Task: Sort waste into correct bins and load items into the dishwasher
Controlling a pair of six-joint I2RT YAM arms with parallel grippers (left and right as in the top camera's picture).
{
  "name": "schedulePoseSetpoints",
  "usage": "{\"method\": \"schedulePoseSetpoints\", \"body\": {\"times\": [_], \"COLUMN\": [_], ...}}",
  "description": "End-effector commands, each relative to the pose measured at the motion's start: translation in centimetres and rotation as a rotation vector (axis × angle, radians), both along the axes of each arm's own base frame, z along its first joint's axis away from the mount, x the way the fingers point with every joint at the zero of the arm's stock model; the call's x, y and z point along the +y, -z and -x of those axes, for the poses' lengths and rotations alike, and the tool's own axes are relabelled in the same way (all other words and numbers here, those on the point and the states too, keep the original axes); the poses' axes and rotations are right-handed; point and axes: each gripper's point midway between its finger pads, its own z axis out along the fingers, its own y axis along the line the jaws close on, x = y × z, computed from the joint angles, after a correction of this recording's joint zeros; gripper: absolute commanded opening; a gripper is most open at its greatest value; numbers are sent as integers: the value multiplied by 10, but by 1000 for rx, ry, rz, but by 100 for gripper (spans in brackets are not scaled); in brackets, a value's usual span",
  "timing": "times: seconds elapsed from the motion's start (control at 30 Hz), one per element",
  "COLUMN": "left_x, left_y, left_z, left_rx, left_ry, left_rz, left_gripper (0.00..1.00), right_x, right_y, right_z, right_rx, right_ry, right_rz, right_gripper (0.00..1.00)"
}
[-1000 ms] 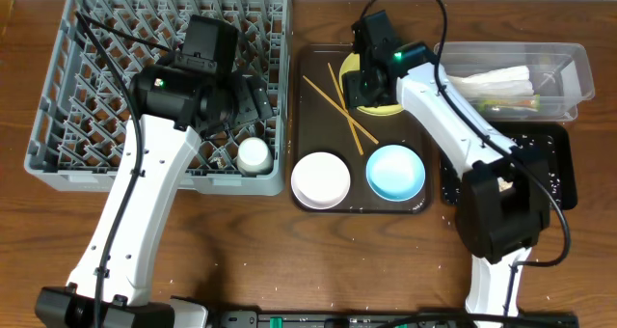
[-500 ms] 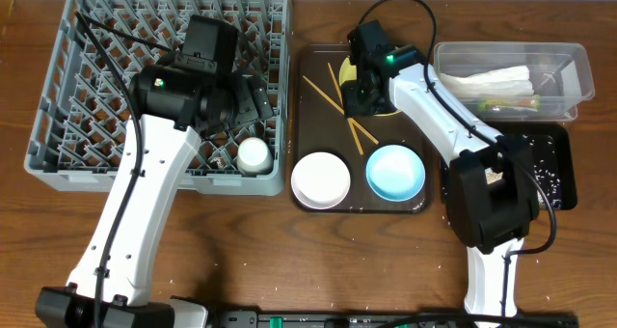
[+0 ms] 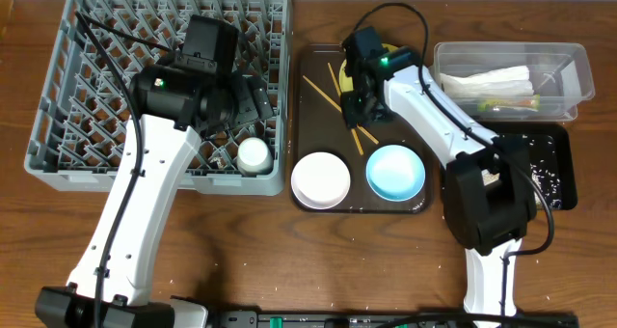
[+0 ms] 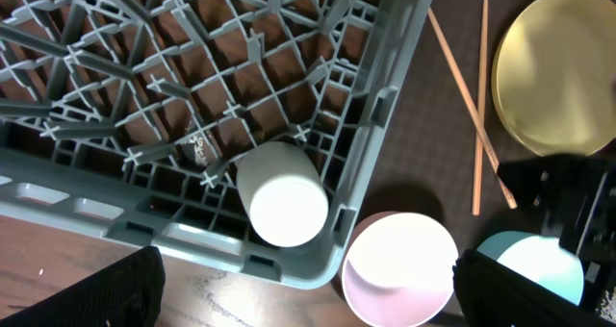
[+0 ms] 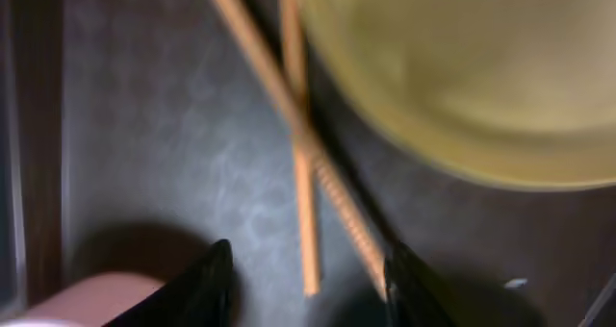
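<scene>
My right gripper (image 3: 359, 111) hangs low over the brown tray with its jaws partly open. The near ends of the two crossed wooden chopsticks (image 5: 306, 192) lie between its fingers (image 5: 207, 289), not gripped. The yellow plate (image 5: 462, 67) sits just behind them. A white bowl (image 3: 321, 179) and a light-blue bowl (image 3: 395, 171) stand at the tray's front. My left gripper (image 4: 308, 298) is wide open and holds nothing, above the grey dish rack (image 3: 159, 87) near its corner, where the white cup (image 4: 282, 207) lies.
The brown tray (image 3: 313, 125) lies between the rack and the bins. The clear tub (image 3: 569, 63) at the back right holds a white napkin (image 3: 492, 80) and a wrapper (image 3: 506, 104). In front of it, the black tray (image 3: 559, 169) has scattered rice bits.
My right gripper has moved off the yellow plate, left and toward the front, down onto the chopsticks, and its jaws have narrowed. The left arm has not moved.
</scene>
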Motion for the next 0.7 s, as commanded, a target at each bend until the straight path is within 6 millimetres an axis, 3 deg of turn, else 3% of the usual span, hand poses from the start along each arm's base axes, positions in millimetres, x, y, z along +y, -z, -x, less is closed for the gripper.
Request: {"method": "schedulePoseSetpoints", "body": {"times": [0.0, 0.23, 0.4, 0.67], "left_x": [2, 1, -15, -63], "left_y": [-1, -1, 3, 26], "left_z": [-2, -1, 5, 31], "left_rx": [-5, -2, 31, 116], "left_ry": [-7, -4, 35, 184], "left_rz": [-10, -5, 69, 83], "left_gripper": [97, 97, 96, 91], "right_x": [11, 4, -7, -70], "right_y": [-7, -65, -84, -118], "right_z": [13, 20, 25, -17], "right_rx": [46, -33, -46, -180], "right_ry": [-5, 31, 80, 262], "right_rz": [-58, -88, -91, -146], "right_gripper": [46, 51, 53, 57]}}
